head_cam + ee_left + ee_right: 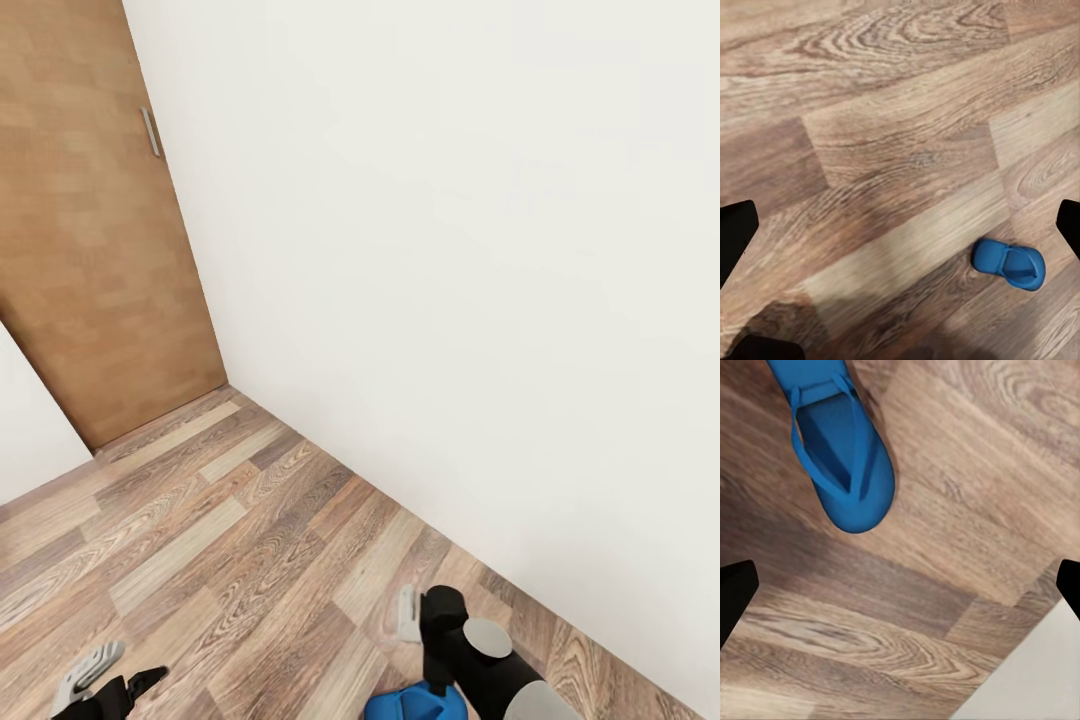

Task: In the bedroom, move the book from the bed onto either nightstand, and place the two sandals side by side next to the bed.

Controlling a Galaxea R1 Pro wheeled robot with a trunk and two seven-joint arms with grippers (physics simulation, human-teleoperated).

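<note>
My head view is bright and evenly lit, its white wall (450, 250) glare-free. Wrist views are softly blurred, with dim shadows darkening the plank floor (892, 150).

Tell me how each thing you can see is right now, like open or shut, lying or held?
Door: shut, flat in its wall.
Sandal: lying flat on the wood floor, straps up, nothing gripping it.
Left gripper: open, empty, fingers spread.
Right gripper: open, empty, above the floor near the sandal.
</note>
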